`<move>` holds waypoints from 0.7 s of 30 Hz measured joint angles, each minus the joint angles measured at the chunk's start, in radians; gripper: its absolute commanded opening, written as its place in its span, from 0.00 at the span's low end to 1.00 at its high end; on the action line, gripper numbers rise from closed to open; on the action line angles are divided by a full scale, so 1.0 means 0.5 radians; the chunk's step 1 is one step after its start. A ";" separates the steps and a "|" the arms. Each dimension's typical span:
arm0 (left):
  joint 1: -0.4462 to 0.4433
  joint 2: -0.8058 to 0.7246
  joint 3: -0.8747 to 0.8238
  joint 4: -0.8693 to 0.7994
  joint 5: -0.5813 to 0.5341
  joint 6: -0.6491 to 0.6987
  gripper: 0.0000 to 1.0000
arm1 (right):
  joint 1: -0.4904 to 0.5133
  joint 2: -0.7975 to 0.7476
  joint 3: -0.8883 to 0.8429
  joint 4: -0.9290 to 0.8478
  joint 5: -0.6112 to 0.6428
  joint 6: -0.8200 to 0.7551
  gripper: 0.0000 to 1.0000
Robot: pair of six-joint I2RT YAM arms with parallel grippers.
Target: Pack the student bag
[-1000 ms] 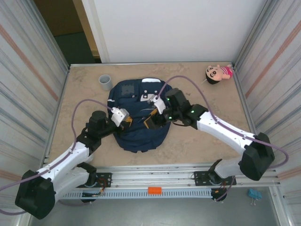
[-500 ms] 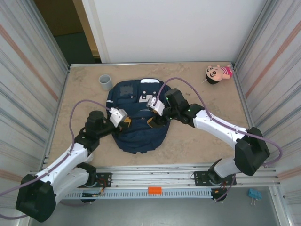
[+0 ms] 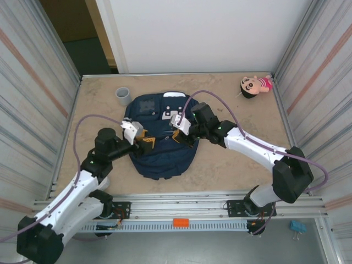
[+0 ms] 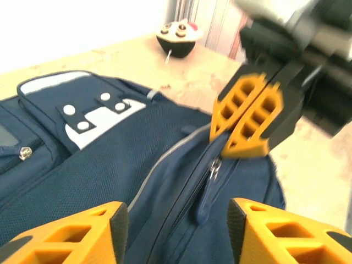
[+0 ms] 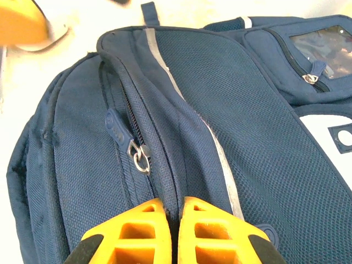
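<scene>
The student bag (image 3: 160, 163), navy with white patches, lies flat mid-table. Its zipper runs along the top ridge, with a blue zipper pull (image 4: 206, 199) hanging loose, the same zipper pull (image 5: 116, 126) showing in the right wrist view beside a metal ring. My left gripper (image 4: 179, 220) is open, its orange fingers on either side of that pull and apart from it; from above the left gripper (image 3: 144, 144) hovers at the bag's left middle. My right gripper (image 5: 175, 212) is shut on a fold of bag fabric (image 5: 247, 110) beside the zipper, and from above the right gripper (image 3: 179, 137) faces the left one.
A grey cup (image 3: 123, 95) stands at the back left of the table. A doll (image 3: 254, 85) with black hair and pink clothes lies at the back right. Ribbed metal walls close in both sides, and a rail (image 3: 181, 212) runs along the near edge.
My left gripper has opened and risen a little. My right gripper has closed onto the bag's fold by the zipper.
</scene>
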 measured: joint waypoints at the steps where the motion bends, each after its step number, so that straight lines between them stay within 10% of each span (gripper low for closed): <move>1: 0.000 -0.029 0.025 -0.037 -0.005 -0.067 0.57 | 0.000 -0.002 -0.002 0.003 -0.005 0.001 0.00; 12: -0.003 0.041 0.024 -0.360 0.024 -0.986 0.58 | -0.011 0.001 0.037 -0.088 -0.150 0.053 0.00; 21: -0.031 0.351 0.018 -0.074 0.097 -1.201 0.59 | -0.009 0.011 0.075 -0.195 -0.172 0.063 0.00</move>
